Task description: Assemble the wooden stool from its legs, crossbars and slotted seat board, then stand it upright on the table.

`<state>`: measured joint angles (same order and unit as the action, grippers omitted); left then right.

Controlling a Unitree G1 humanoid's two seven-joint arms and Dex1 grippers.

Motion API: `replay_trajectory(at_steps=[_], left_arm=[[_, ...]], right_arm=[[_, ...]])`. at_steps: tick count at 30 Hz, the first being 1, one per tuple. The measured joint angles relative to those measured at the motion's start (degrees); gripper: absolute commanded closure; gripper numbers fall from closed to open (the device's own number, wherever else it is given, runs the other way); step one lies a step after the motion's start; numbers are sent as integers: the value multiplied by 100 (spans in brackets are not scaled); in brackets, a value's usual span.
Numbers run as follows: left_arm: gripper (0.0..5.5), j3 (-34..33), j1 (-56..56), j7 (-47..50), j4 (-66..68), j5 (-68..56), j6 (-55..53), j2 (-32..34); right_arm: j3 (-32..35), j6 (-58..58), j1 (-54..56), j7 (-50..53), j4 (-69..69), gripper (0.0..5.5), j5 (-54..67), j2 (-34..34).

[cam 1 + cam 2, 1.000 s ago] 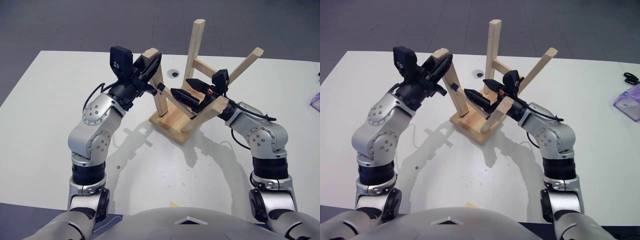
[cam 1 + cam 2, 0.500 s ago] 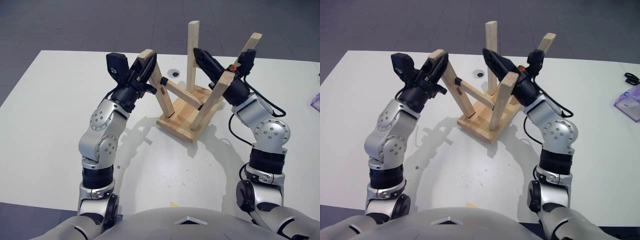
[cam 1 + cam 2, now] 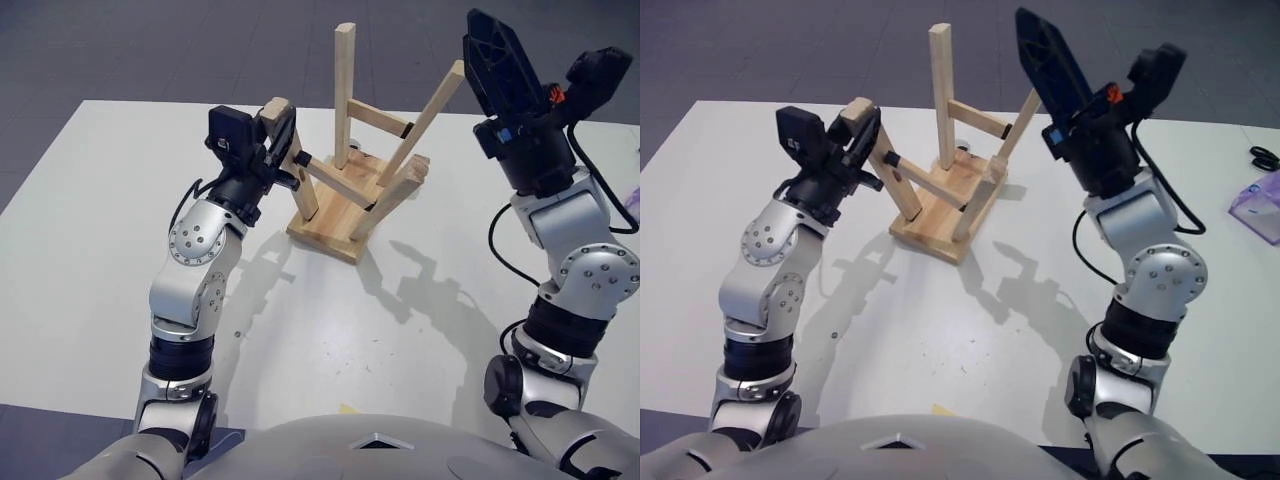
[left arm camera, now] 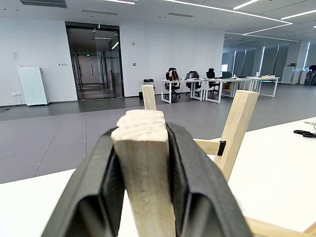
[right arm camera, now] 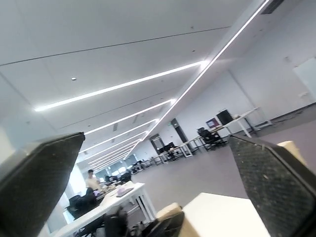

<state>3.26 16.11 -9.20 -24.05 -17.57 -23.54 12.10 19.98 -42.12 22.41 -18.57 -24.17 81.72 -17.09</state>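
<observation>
While the left gripper (image 3: 281, 130) clamps the top of the near leg (image 4: 143, 153), the stool (image 3: 340, 215) sits upside down just beyond, seat flat on the table (image 3: 100, 250), that leg's long axis leaning up toward the gripper. Left arm is nearer. Right gripper (image 3: 492, 55) hangs spread and empty, well apart to the stool's right. Left wrist view shows the pads (image 4: 180, 163) squeezing wood, which the eye views half hide.

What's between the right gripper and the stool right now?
Nothing. In the left eye view the open right gripper hangs clear of the stool, and the gap to its nearest leg is bare air.
</observation>
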Motion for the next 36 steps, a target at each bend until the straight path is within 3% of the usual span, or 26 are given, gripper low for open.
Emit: replay_trajectory(at_steps=[5,9,15,27,30,36], left_arm=[[446,-10,8,-21,2,1,18,32],[446,-40,11,-38,12,-1,18,35],[446,-46,26,-67,44,-3,18,34],[446,-247,61,-86,24,-285,-286,20],[446,-286,151,-111,58,-355,-355,-9],[442,-1222,240,510,119,-1683,-1192,-774]], right_arm=[[-47,-553,-395,-1221,201,10,2,-1052],[-708,-182,-424,-2248,385,30,-1538,-1703],[-1497,503,-767,-2855,310,124,-2889,-1751],[-1612,1423,-752,-2810,472,327,-3814,-1381],[-1621,1558,-788,-2773,401,329,-4004,-1381],[-1678,1788,-730,-2678,331,335,-4156,-1244]])
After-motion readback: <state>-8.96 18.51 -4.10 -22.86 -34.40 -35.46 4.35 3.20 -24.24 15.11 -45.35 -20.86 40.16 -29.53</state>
